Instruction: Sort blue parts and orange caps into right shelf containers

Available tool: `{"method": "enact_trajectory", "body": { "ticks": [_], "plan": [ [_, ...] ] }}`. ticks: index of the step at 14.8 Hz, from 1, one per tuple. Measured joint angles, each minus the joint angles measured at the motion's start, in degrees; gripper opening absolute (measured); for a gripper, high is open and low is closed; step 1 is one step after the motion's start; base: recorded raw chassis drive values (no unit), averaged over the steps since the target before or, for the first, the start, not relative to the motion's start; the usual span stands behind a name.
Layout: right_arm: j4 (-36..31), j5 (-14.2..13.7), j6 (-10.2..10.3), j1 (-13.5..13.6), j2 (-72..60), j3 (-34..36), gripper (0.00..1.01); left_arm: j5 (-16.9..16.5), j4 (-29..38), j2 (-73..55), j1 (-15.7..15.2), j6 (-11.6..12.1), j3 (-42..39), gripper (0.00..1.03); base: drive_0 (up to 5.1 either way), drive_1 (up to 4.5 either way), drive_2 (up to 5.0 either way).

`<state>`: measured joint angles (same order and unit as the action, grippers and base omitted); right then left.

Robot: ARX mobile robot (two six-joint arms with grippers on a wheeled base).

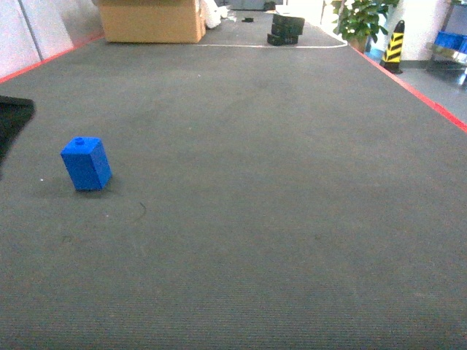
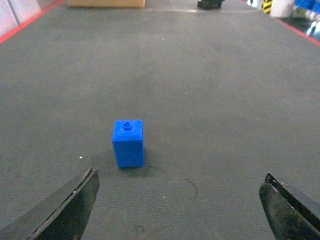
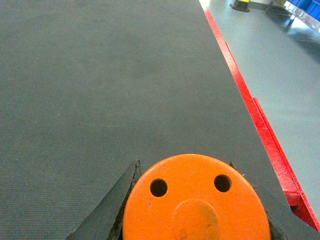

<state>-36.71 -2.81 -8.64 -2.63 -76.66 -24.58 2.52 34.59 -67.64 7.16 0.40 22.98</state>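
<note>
I see 1 small bright-blue plastic block point(image 2: 128, 143) upright on the grey carpet point(image 1: 277, 182) — ahead of my left gripper point(image 2: 180, 207), jaws spread wide, not touching it. My right gripper point(image 3: 192, 200) pinches an orange cap point(image 3: 196, 200) — 2 dark holes showing.

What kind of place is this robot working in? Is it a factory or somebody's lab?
Probably a warehouse or factory test floor. A wide dark mat edged in red tape marks a work zone; at the back stand a big cardboard box, a yellow-and-black hazard post and blue bins on a rack.
</note>
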Motion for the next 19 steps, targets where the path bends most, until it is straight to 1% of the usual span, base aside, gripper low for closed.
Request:
{"method": "enact_trajectory", "body": {
  "ticks": [1,3,6,7,8,9,11,12,13,14,15,19],
  "plan": [
    [0.02,0.0,0.0,0.0,0.0,0.0,0.44,-1.07,0.63,-8.61,-0.55,-0.66,4.66,0.98,0.0,0.0,0.0],
    [0.0,0.0,0.0,0.0,0.0,0.0,0.44,-1.03,0.42,-20.68,-0.57,-1.75,13.66,0.98,0.0,0.0,0.0],
    [0.0,0.0,0.0,0.0,0.0,0.0,0.44,-0.04,-0.74,-31.78,0.02,-2.05,24.59,0.98,0.0,0.0,0.0],
    [0.0,0.0,0.0,0.0,0.0,0.0,0.44,0.94,-1.6,-34.8,-0.15,-2.08,28.13,0.98,0.0,0.0,0.0],
    [0.0,0.02,0.0,0.0,0.0,0.0,0.44,1.14,-1.64,-37.09,-0.52,-1.99,30.67,0.98,0.0,0.0,0.0],
    [0.0,0.0,0.0,0.0,0.0,0.0,0.44,1.09,-2.45,-39.43,-1.33,-2.01,33.14,0.98,0.0,0.0,0.0],
    [0.0,0.0,0.0,0.0,0.0,0.0,0.44,-0.17,-3.61,-43.25,-2.8,-1.92,36.83,0.98,0.0,0.0,0.0],
    [0.0,0.0,0.0,0.0,0.0,0.0,0.44,-1.55,-4.22,-44.87,-3.65,-1.79,38.69,0.98,0.0,0.0,0.0],
    [0.0,0.02,0.0,0.0,0.0,0.0,0.44,-2.21,-5.18,-45.99,-4.17,-1.46,40.48,0.98,0.0,0.0,0.0],
    [0.02,0.0,-0.02,0.0,0.0,0.0,0.44,-4.22,-6.71,-48.26,-5.68,-0.59,43.98,0.98,0.0,0.0,0.0],
    [0.0,0.0,0.0,0.0,0.0,0.0,0.44,-5.55,-8.15,-51.52,-7.39,-0.17,46.64,0.98,0.0,0.0,0.0],
    [0.0,0.0,0.0,0.0,0.0,0.0,0.44,-5.88,-7.82,-54.88,-8.72,0.02,47.67,0.98,0.0,0.0,0.0]
  ]
}}
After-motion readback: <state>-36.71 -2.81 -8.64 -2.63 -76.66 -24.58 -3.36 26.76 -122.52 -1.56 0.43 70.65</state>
